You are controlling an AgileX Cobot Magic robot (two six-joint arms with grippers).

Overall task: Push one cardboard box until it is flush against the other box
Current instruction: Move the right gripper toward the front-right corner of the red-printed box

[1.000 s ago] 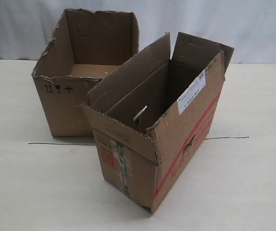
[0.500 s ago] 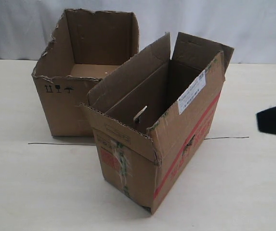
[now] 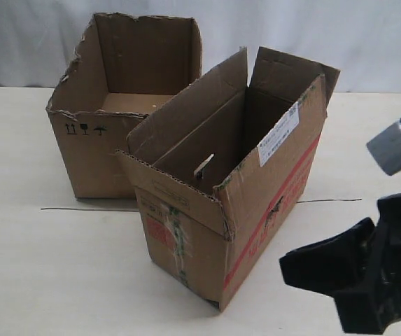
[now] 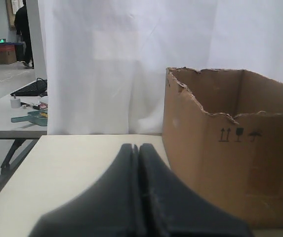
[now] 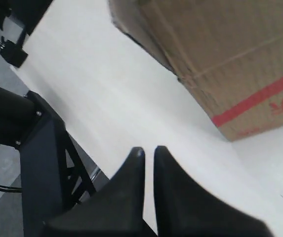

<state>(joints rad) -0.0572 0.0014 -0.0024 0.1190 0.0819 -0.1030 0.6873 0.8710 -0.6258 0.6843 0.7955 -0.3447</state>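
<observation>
The cardboard box, narrow with upright flaps, red sticker and red side stripe, stands angled at the table's middle. Its long left side meets the front right corner of the other box, wider with a torn rim, leaving a wedge of gap. My right gripper hovers low to the right of the narrow box, apart from it, jaws nearly together with nothing between them. In the right wrist view the gripper points past the box's striped corner. My left gripper is shut, well in front of the wider box.
A thin black line runs across the pale table. A white curtain hangs behind. The right wrist view shows the table's edge and a black stand below it. Another table with clutter stands beyond the left side.
My right gripper has come in from the right edge, moving down and toward the narrow box's striped side. Neither box has moved.
</observation>
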